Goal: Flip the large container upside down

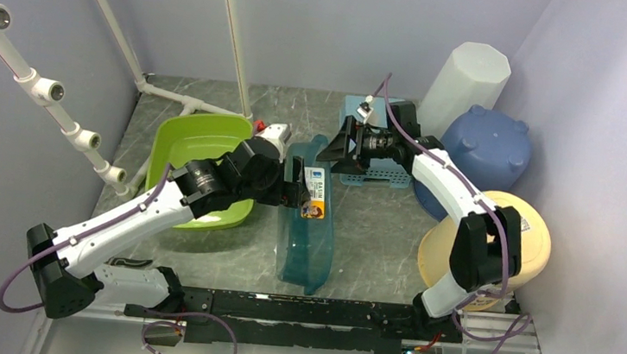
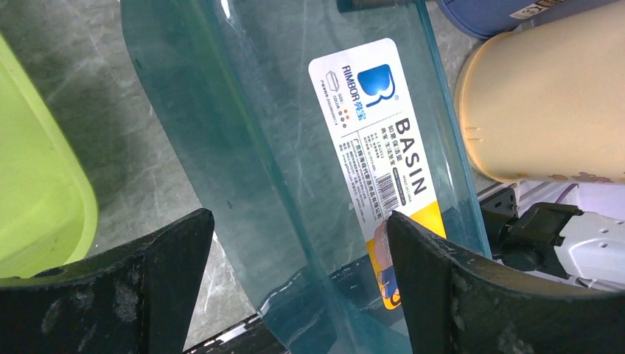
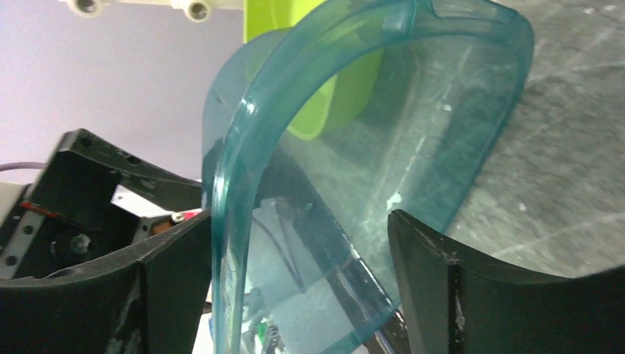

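While the translucent teal plastic basin (image 1: pixel 308 229) is standing tipped on its side on the grey marbled desk (image 1: pixel 375 226) (glossy label showing), the left fingers (image 2: pixel 147 295) and right fingers (image 3: pixel 472 295) are gaping apart around its smooth curved walls.

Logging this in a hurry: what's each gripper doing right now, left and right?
Left gripper: open, its fingers either side of the teal basin wall.
Right gripper: open, the basin's rim between its fingers.

The basin (image 1: pixel 308 237) is teal, the tub (image 1: pixel 200 144) lime, the table (image 1: pixel 375 226) grey-veined.
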{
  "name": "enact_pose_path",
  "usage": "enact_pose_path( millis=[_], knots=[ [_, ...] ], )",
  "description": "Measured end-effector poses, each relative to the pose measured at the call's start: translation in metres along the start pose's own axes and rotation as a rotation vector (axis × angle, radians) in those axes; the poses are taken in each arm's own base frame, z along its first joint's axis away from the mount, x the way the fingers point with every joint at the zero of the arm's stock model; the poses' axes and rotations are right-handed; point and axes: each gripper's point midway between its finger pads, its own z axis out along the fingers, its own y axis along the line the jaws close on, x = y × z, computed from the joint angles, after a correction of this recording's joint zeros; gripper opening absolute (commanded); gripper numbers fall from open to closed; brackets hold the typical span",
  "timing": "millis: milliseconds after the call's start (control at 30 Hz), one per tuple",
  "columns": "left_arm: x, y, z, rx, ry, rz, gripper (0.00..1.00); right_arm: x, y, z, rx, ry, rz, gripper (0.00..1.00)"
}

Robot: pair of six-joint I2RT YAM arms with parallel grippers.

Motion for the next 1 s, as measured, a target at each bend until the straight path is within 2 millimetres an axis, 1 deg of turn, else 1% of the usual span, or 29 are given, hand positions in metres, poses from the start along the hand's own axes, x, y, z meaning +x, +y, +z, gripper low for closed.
enact_pose_path(
  millis=[67,167,300,333,367,433,500,533,667,767,867,1000],
  knots=[
    [-0.001,-0.002,0.002,0.005,-0.002,-0.007,0.91,0.003,-0.003,-0.005,0.045,-0.01,-0.011,0.94],
    [-0.002,-0.005,0.008,0.011,-0.004,-0.016,0.91,0.009,-0.008,-0.013,0.108,-0.019,-0.022,0.94],
    [-0.003,-0.008,0.013,0.017,-0.006,-0.031,0.91,0.018,-0.008,-0.026,0.183,-0.035,-0.057,0.82],
    [-0.003,-0.009,0.014,0.017,-0.005,-0.032,0.91,0.021,-0.007,-0.027,0.198,-0.035,-0.065,0.75],
    [-0.003,-0.009,0.015,0.017,-0.005,-0.034,0.91,0.026,-0.005,-0.03,0.221,-0.035,-0.075,0.7],
    [-0.003,-0.01,0.017,0.018,-0.005,-0.037,0.91,0.033,0.001,-0.034,0.25,-0.037,-0.101,0.57],
    [-0.004,-0.011,0.018,0.022,-0.007,-0.039,0.91,0.039,0.007,-0.037,0.27,-0.038,-0.127,0.47],
    [-0.004,-0.012,0.019,0.024,-0.007,-0.039,0.9,0.044,0.011,-0.039,0.277,-0.035,-0.138,0.38],
    [-0.004,-0.013,0.022,0.026,-0.004,-0.038,0.91,0.053,0.024,-0.037,0.303,-0.027,-0.184,0.12],
    [-0.004,-0.014,0.022,0.028,-0.002,-0.039,0.91,0.054,0.026,-0.033,0.335,-0.043,-0.181,0.0],
    [-0.003,-0.013,0.022,0.024,0.004,-0.036,0.91,0.053,0.021,-0.033,0.374,-0.057,-0.163,0.0],
    [-0.004,-0.012,0.022,0.014,0.0,-0.036,0.93,0.049,0.019,-0.033,0.392,-0.079,-0.157,0.0]
  ],
)
